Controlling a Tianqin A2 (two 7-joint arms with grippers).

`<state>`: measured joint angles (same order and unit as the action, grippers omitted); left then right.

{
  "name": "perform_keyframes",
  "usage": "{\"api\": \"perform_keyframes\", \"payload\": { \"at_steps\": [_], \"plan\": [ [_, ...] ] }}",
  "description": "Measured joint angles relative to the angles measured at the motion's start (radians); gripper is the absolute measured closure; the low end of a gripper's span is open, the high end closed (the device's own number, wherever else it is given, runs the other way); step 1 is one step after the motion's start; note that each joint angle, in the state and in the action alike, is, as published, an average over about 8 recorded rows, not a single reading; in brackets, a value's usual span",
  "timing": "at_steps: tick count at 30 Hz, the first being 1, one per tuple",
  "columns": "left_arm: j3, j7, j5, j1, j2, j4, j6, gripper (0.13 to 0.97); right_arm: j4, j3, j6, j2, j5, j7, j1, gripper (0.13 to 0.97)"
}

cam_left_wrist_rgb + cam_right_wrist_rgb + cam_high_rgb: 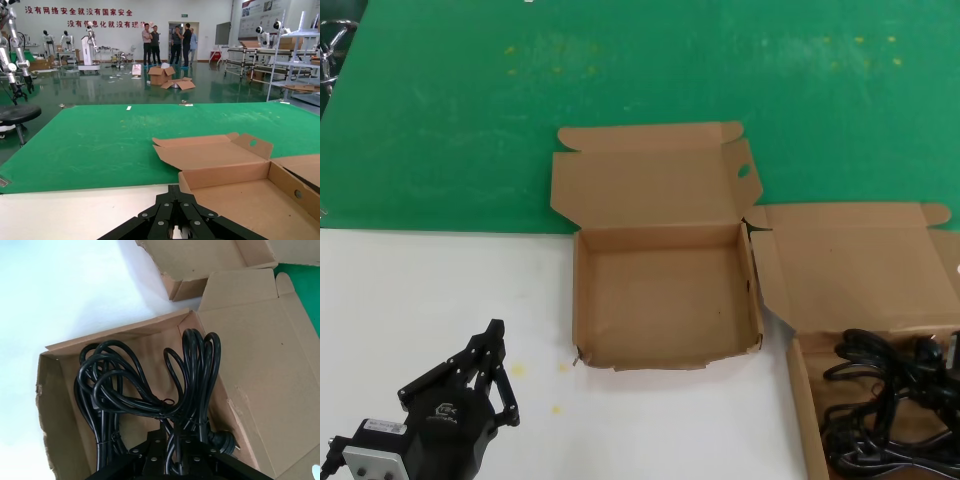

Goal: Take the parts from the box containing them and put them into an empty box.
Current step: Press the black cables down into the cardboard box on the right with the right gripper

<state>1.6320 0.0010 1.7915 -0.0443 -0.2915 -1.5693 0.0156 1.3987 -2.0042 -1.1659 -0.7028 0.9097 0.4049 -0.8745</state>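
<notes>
White tabletop meets a green mat, and across that seam sit two open cardboard boxes: the empty box [665, 300] with an oval-holed flap in the middle, and just to its right the box containing the cords [55, 405]. Several black power cords [145, 390] lie there in loose, tangled loops; they look soft, floppy and light, likely best pinched where a bundle's strands are tied together. The right gripper [172, 460] hangs directly over them, jaws unreadable, while the left gripper [490, 350] waits over the white surface with fingers closed.
</notes>
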Motion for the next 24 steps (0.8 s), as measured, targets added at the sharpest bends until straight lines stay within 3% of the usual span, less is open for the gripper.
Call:
{"api": "perform_keyframes", "payload": {
  "at_steps": [11,24],
  "plan": [
    [0.000,0.000,0.000,0.000,0.000,0.000,0.000,0.965,-0.015,-0.003,0.003,0.001,0.009,-0.017,-0.020,0.943],
    [0.000,0.000,0.000,0.000,0.000,0.000,0.000,0.965,0.043,0.019,-0.013,-0.028,0.008,0.039,-0.001,0.933]
  ]
}}
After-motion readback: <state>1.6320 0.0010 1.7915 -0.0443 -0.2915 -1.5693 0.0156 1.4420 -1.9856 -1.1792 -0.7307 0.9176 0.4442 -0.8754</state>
